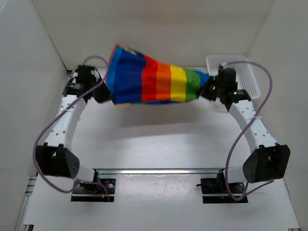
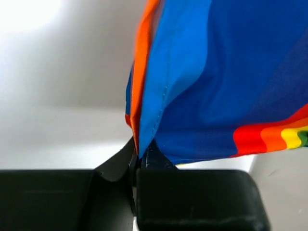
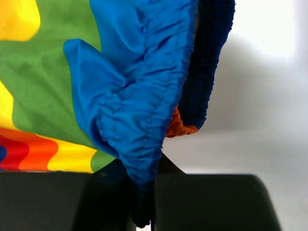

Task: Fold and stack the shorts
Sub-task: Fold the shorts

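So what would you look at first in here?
The rainbow-striped shorts, held up in the air and stretched across the middle of the table. The left gripper pinches the blue end, and the right gripper pinches the gathered blue edge by the green stripe. A white basket sits at the far right, just behind that gripper.

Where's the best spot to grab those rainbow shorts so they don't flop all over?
Grab the two far ends, coming in from each side. The left fingers pinch the stitched blue edge, the right fingers the bunchy blue waistband. The shorts are soft and wide, so end grips hold them stretched out above the table.
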### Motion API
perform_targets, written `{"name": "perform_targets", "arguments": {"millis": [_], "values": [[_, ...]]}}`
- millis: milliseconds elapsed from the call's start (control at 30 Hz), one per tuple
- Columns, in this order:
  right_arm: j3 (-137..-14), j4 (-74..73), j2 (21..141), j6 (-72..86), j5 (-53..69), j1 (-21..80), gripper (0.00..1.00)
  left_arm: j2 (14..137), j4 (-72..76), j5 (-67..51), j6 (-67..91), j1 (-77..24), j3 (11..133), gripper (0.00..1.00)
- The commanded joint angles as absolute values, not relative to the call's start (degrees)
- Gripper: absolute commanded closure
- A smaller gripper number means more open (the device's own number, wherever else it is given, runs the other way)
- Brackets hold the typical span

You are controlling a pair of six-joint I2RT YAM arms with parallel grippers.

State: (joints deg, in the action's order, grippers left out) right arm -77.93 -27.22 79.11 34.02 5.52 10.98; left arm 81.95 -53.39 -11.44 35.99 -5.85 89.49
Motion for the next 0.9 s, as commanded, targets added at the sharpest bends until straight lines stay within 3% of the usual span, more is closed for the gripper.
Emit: {"name": "perform_targets", "arguments": {"millis": [0,33,67,100,133,167,200,300,367,400,433,533,667,867], "values": [[-64.0,-29.1,78.8,33.7,1.5,9.5,0.91,84.7,-51.2,-8.1,35.9,-4.7,72.6,0.9],[-59.3,-29.7,78.1,33.7,1.5,9.5,0.74,84.7,-51.2,-8.1,35.9,-4.7,70.0,0.88],[-57.4,-30.2,77.3,33.7,2.0,9.5,0.54,84.7,-51.2,-8.9,35.2,-4.7,66.0,0.79],[-55.8,-30.8,74.6,33.7,2.0,9.5,0.24,84.7,-51.2,-9.5,35.2,-4.7,64.4,0.69],[-54.8,-31.6,73.0,33.7,2.0,9.5,0.16,84.1,-51.8,-10.0,34.3,-4.7,63.6,0.53],[-54.1,-33.9,71.4,33.2,2.0,9.5,0.11,83.4,-52.5,-10.0,33.8,-4.7,63.5,0.16],[-54.1,-35.3,68.7,33.2,1.5,9.5,0.06,81.7,-53.8,-10.0,32.9,-4.7,63.5,0.02],[-57.4,-40.2,66.4,32.1,-2.0,9.5,0.06,79.6,-57.2,-8.4,31.5,-4.7,67.7,0.0],[-59.7,-40.9,66.4,31.6,-2.5,9.5,0.12,79.6,-58.6,-7.4,30.8,-4.7,70.0,0.0],[-59.7,-40.9,66.4,31.6,-2.5,9.5,0.16,80.2,-58.6,-7.4,30.8,-5.2,70.8,0.0],[-60.2,-40.9,66.9,30.9,-2.5,9.5,0.31,80.7,-58.6,-6.6,30.2,-5.2,72.0,0.01],[-61.0,-39.6,70.8,30.2,-1.0,9.5,0.42,83.8,-57.9,-6.6,30.1,-5.2,73.1,0.04],[-64.8,-38.1,80.5,26.4,0.6,9.5,0.19,86.8,-56.6,-5.5,30.1,-5.7,73.1,0.07],[-65.8,-35.1,90.0,24.6,2.4,8.4,0.15,93.5,-53.0,-3.3,30.1,-5.7,74.4,0.12]]}}
